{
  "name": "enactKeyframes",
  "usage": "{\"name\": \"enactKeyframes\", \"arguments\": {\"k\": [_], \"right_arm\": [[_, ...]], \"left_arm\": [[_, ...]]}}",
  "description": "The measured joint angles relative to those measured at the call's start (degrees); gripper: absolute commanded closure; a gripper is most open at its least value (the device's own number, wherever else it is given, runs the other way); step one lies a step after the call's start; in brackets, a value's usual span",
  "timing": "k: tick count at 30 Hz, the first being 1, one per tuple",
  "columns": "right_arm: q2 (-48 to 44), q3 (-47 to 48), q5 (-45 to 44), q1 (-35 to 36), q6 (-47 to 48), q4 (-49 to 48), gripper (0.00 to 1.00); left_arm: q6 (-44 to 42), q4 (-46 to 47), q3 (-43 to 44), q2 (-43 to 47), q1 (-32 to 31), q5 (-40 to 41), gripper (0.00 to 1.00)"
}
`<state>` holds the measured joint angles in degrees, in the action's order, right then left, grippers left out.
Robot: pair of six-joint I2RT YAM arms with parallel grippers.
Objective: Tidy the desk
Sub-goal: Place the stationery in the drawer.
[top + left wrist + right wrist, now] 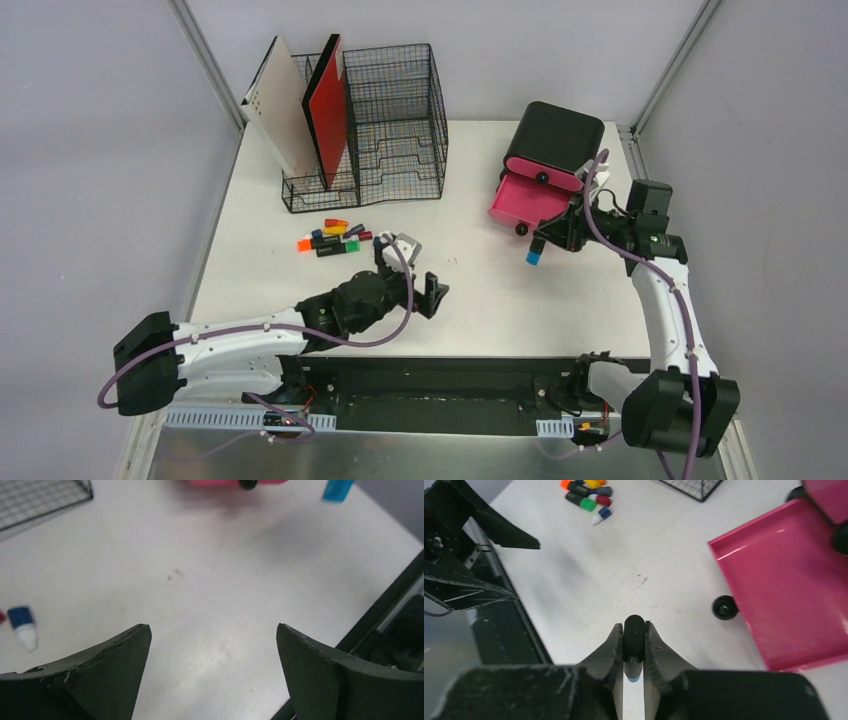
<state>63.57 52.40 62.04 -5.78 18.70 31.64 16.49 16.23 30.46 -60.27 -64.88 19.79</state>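
The desk (500, 300) is a white tabletop. My left gripper (412, 272) hovers open over its middle, and the left wrist view shows only bare desk (210, 580) between the spread fingers of the left gripper (212, 630). My right gripper (545, 240) is shut on a black marker with a blue end (533, 258), held just in front of an open pink drawer (530, 200). In the right wrist view the marker (634, 635) is pinched between the tips of the right gripper (633, 625), left of the pink drawer (784, 580).
A black box (555, 140) holds the pink drawer, whose black knob (521, 229) faces the desk. A wire-mesh organizer (395, 120) at the back holds a red folder (328, 110) and a white board (285, 105). Several loose markers (335, 237) lie before it.
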Motion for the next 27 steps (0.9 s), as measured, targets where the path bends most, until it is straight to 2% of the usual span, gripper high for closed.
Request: {"name": "enactKeyframes", "arguments": {"k": [7,11,18,22,24,27], "right_arm": [[-4.9,1.3,-10.9,-0.4,5.0,-1.0,1.0],[-2.1,6.6,-18.9,2.3,8.4,-0.9,1.0],[7.2,14.7,-34.3,11.0,14.4,-1.7,0.94],[13.3,18.1,-42.3,13.9,17.1,-1.3,0.81],[16.0,19.5,-45.7,14.8,18.1,-0.7,0.67],[19.0,20.9,-49.9,16.0,19.3,-0.3,0.54]], "left_arm": [[2.2,-7.8,-11.5,9.4,0.0,8.2,0.01],[3.6,-8.9,-13.0,10.0,0.0,11.1,0.01],[5.6,-8.9,-13.0,7.2,0.0,14.5,0.01],[6.6,-9.1,-12.9,5.3,0.0,15.2,0.01],[6.7,-9.1,-12.9,5.0,0.0,15.7,0.01],[6.9,-9.2,-12.9,5.0,0.0,16.1,0.01]]}}
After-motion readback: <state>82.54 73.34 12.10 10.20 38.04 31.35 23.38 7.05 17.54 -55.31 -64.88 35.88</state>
